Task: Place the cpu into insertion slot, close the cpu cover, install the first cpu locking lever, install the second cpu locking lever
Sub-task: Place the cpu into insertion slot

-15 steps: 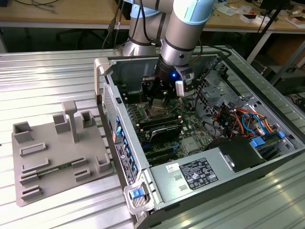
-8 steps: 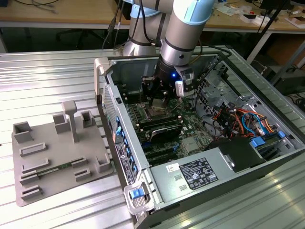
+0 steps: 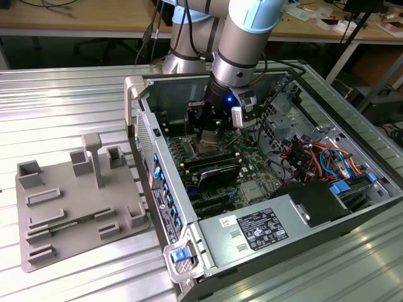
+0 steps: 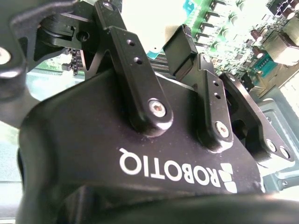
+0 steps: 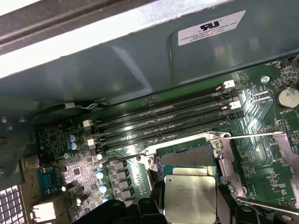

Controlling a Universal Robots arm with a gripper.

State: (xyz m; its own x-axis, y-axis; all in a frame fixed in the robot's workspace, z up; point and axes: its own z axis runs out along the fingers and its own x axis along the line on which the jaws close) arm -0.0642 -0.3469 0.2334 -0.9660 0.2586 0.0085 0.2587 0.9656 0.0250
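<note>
My gripper reaches down into the open computer case and is shut on the cpu, a flat square chip with a dull silver top. In the first wrist view, black fingers clamp two opposite edges of the chip. The cpu hangs just above the insertion slot, covering part of it, and the slot's fine-pinned dark centre shows beside the chip. The cpu cover, a thin metal frame, stands swung open at one side of the slot. A thin wire lever sticks out beside it. The second wrist view shows the gripper's body and finger links.
Long black memory slots run beside the socket, with the case's grey wall behind them. A power supply and coloured cables fill the case toward the exterior view's right. A grey fixture plate lies on the table at the left.
</note>
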